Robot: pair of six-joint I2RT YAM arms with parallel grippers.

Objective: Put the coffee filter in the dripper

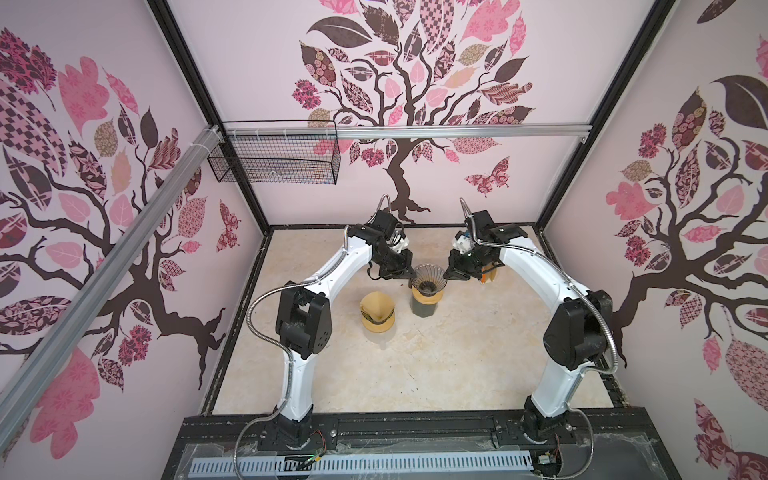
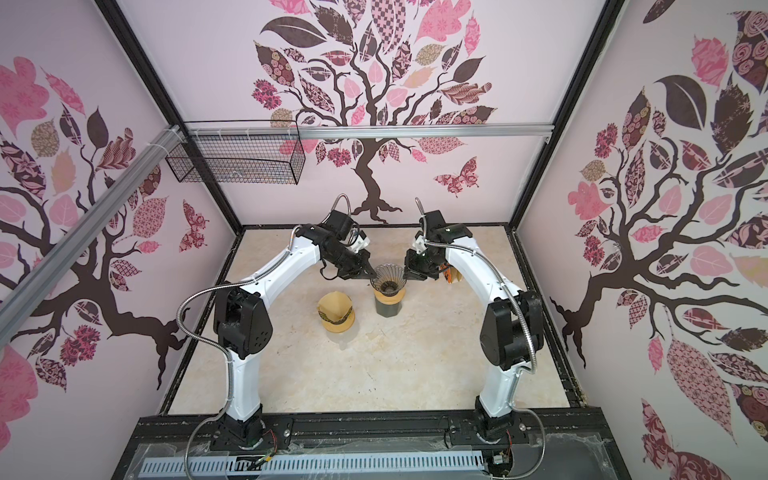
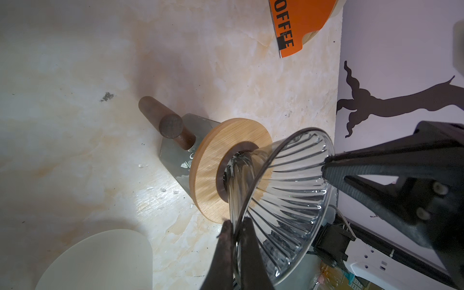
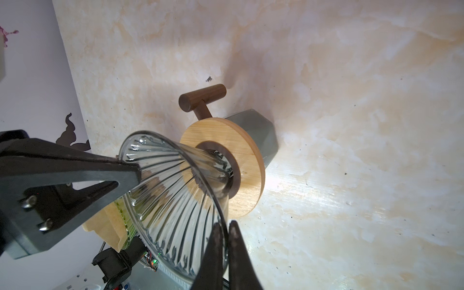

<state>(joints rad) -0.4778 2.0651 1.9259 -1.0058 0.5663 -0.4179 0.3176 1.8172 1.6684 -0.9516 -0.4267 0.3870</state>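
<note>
Pink walls with tree decals on three sides, one wire basket [image 1: 274, 158] hung on the back rail, one marble-look table [image 1: 457, 365]. Two arms, two grippers. One glass dripper [image 1: 429, 277] stands mid-table toward the back. It is seated in one wooden ring [image 3: 213, 160] on top of one dark grey cup [image 1: 424, 309], which has one brown wooden handle [image 3: 165, 123]. Left gripper [image 1: 409, 275] is clamped on the dripper's rim from the left; the left wrist view shows its two fingers [image 3: 222, 251] either side of the glass edge. Right gripper [image 1: 448, 274] is clamped on the opposite rim the same way, its two fingers [image 4: 214, 251] straddling the glass in the right wrist view. So there are two grips on one dripper, from opposite sides. One filter stack [image 1: 375, 307] sits on one wooden stand [image 1: 378, 328], on the table just front-left of the cup and apart from both grippers. How many filters are in the stack cannot be told. The filter is not yet in the dripper. One orange pack [image 3: 298, 22] lettered "OFFEE" sits behind the right gripper, partly hidden by that arm in both top views.
</note>
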